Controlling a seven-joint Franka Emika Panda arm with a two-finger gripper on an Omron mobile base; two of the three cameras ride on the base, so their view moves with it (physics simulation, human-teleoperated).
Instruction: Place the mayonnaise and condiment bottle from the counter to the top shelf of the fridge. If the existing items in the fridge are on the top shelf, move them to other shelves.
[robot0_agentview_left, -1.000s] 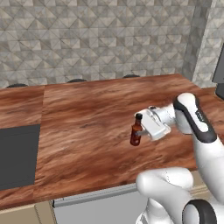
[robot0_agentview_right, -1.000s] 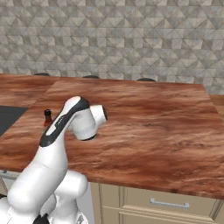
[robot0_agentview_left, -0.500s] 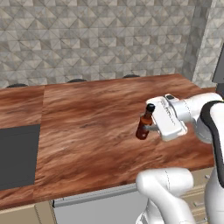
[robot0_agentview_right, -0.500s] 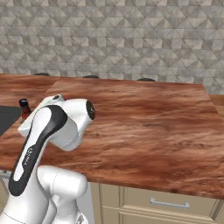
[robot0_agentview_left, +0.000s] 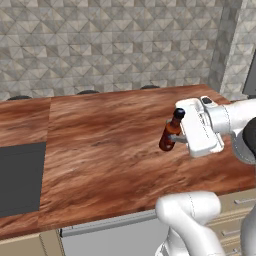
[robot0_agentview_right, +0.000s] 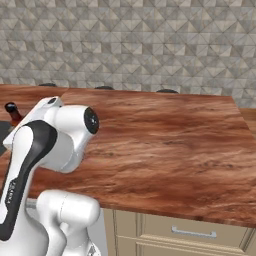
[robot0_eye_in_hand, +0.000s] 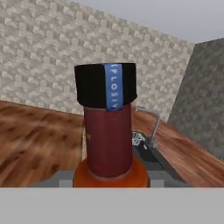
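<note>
The condiment bottle (robot0_agentview_left: 169, 134), red-brown with a black cap, hangs slightly tilted above the counter (robot0_agentview_left: 100, 135). My gripper (robot0_agentview_left: 178, 140) is shut on its body from the right. In the hand view the condiment bottle (robot0_eye_in_hand: 108, 135) stands close in front, its black cap and blue strip on top, its orange shoulder low between the fingers. In the right base view only the bottle's cap (robot0_agentview_right: 11, 108) and part of its neck peek out at the far left behind my arm, over the counter (robot0_agentview_right: 165, 135). The mayonnaise is out of view, and a grey edge of the fridge shows at the far right in the left base view.
A dark cooktop (robot0_agentview_left: 17, 180) is set into the counter at the left. A tiled wall (robot0_agentview_left: 110, 45) runs behind it. A sink faucet (robot0_eye_in_hand: 154, 124) shows past the bottle. Beige drawer fronts (robot0_agentview_right: 190, 232) lie below the counter's front edge.
My arm has swung right and up with the bottle in its grip. The bottle now hangs higher over the counter and leans a little.
</note>
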